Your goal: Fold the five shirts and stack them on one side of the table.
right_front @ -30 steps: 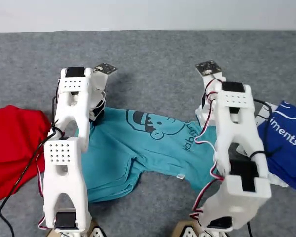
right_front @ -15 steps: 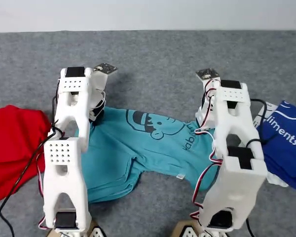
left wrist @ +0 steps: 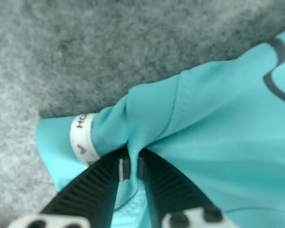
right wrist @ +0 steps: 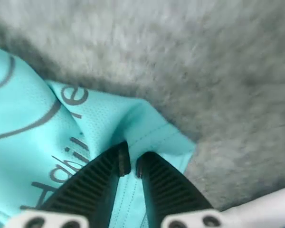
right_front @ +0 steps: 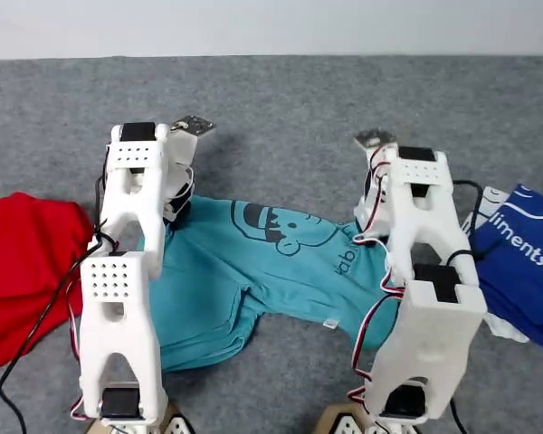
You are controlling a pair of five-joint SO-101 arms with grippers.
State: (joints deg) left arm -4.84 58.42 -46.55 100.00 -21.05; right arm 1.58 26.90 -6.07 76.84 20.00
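Note:
A teal shirt point(right_front: 262, 262) with a dark print lies crumpled between the two arms in the high view. My left gripper point(left wrist: 130, 167) is shut on a bunched fold of the teal shirt point(left wrist: 204, 118) beside its white neck label point(left wrist: 83, 137). It sits at the shirt's far left corner point(right_front: 183, 210). My right gripper point(right wrist: 129, 164) is pinched shut on the teal shirt point(right wrist: 42, 133) at its far right edge point(right_front: 369, 221). A red shirt point(right_front: 27, 271) lies at the left, a blue shirt point(right_front: 525, 258) at the right.
Grey carpet-like cloth point(right_front: 281, 117) covers the table, with open room at the back. A white garment edge point(right_front: 502, 327) peeks from under the blue shirt. Cables hang along both arms.
The right arm has shifted leftward and closer to the teal shirt's right edge. The left arm and the shirts have stayed where they were.

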